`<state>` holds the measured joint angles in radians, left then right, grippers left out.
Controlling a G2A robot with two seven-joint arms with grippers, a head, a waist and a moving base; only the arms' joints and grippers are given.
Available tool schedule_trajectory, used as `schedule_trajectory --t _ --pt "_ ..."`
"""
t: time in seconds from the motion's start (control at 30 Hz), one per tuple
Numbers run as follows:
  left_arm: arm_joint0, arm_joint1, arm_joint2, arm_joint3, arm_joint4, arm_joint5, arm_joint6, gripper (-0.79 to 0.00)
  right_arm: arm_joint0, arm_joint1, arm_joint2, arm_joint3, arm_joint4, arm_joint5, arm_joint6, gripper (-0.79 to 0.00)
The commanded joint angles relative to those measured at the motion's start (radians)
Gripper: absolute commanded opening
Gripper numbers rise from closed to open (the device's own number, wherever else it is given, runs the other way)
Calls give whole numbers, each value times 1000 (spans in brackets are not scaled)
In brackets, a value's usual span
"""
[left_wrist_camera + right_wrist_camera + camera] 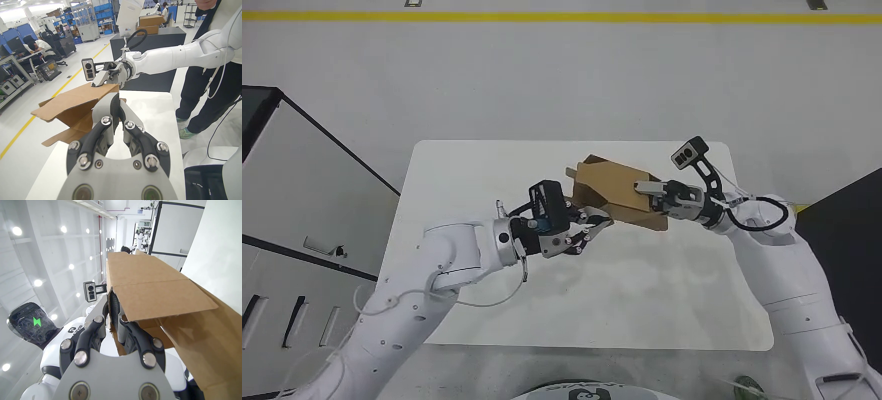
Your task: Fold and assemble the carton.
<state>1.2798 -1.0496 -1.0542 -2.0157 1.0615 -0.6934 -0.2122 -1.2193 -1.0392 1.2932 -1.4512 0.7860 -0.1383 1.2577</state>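
Carton [614, 188] of plain brown board hung between the two claws, over the far part of the white table [492, 300]. The right claw [113, 308] was clamped on the edge of one end wall, the board pinched between its black pads, and the rest of the carton stretched away ahead of it. The left claw [117, 103] met the carton's near lower corner from the other side, its pads drawn tight together on a thin edge of board. The right claw sat just beyond and above the left one, near it but not touching. The carton's long axis ran roughly left to right across the table, and its open end with loose flaps pointed left. It was a half-opened sleeve, hollow inside, with its top panel tilted. Beyond the table lay a grey floor with a yellow line [562, 17] and a workshop with shelves of blue bins [102, 11].
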Motion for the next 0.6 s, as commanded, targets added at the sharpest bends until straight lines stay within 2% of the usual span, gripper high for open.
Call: schedule_trajectory --t 0.0,0.2,0.43,0.57 --pt "-6 -2 8 4 0 2 0 -785 -2 0 1 -2 2 1 2 -785" --pt "-15 -4 8 11 -3 8 -6 -785 -4 -1 3 -5 11 4 6 -785" --pt "7 2 -29 1 -4 10 -12 -785 -6 1 19 -2 11 0 12 -785" --pt "11 1 -23 -4 -4 6 -9 -785 -10 1 20 -5 12 0 16 -785"
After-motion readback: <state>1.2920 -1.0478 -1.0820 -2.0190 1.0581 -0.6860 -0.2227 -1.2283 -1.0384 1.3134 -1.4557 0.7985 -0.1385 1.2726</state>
